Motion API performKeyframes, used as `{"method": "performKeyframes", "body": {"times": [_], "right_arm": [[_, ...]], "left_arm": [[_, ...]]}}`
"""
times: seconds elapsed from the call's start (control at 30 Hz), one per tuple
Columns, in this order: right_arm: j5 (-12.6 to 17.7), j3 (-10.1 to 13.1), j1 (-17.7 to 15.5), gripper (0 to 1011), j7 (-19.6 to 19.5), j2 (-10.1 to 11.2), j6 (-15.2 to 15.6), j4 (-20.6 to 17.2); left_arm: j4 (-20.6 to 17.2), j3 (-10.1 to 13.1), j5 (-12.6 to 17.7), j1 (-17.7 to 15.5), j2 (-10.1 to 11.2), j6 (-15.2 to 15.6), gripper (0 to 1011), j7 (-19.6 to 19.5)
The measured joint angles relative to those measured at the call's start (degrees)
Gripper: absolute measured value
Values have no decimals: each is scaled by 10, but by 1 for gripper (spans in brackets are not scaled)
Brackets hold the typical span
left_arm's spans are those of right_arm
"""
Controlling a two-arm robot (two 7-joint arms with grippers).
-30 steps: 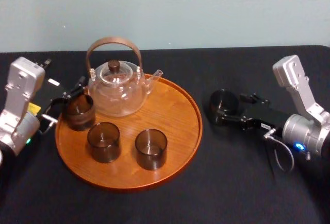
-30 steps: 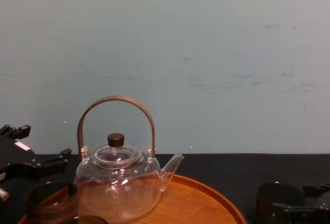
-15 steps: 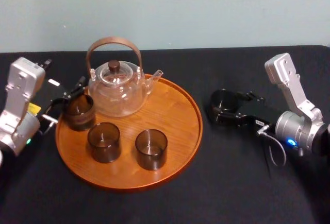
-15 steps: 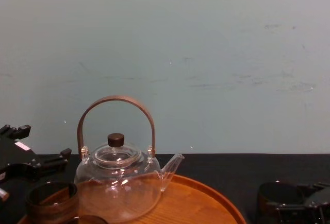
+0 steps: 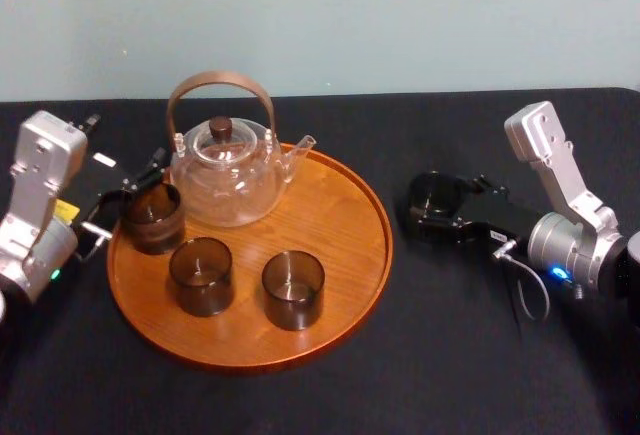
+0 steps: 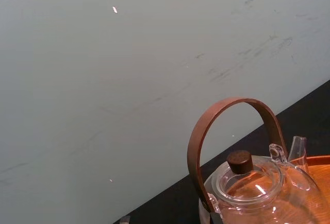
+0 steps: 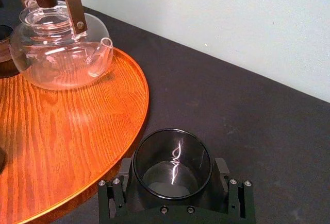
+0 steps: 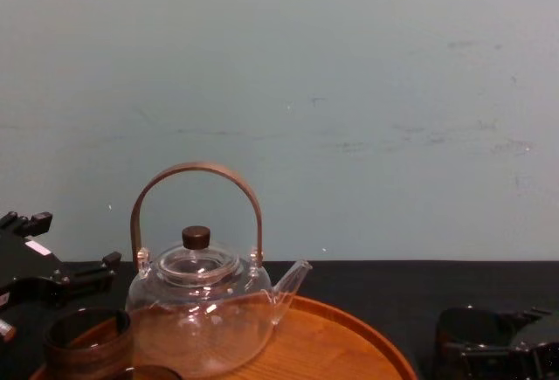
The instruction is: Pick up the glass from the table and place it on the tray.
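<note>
I see the tray glowing orange-brown (streaky wood grain), the glass smoky brown, the table cloth black.

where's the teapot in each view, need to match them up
head view: teapot at the tray's back, right of the left gripper.
chest view: teapot low on the left, seen side-on.
left wrist view: teapot close up, handle arched over its lid.
right wrist view: teapot beyond the glass at the right gripper.
shared landmark: the tray's orange rim under the spout.
</note>
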Motion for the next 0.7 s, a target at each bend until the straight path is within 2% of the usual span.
{"method": "performKeyframes", "body": {"times": [0.17,0.33,0.7], "right_arm": [[1,1,-1,994,0,0,0,0],[2,1,-1,899,0,0,0,0],[3,2,-1,898,0,0,0,0]], "left_arm": [[0,0,0,0,0,0,1001,0],[0,0,0,0,0,0,1001,0],[0,0,0,0,0,0,1001,0]]}}
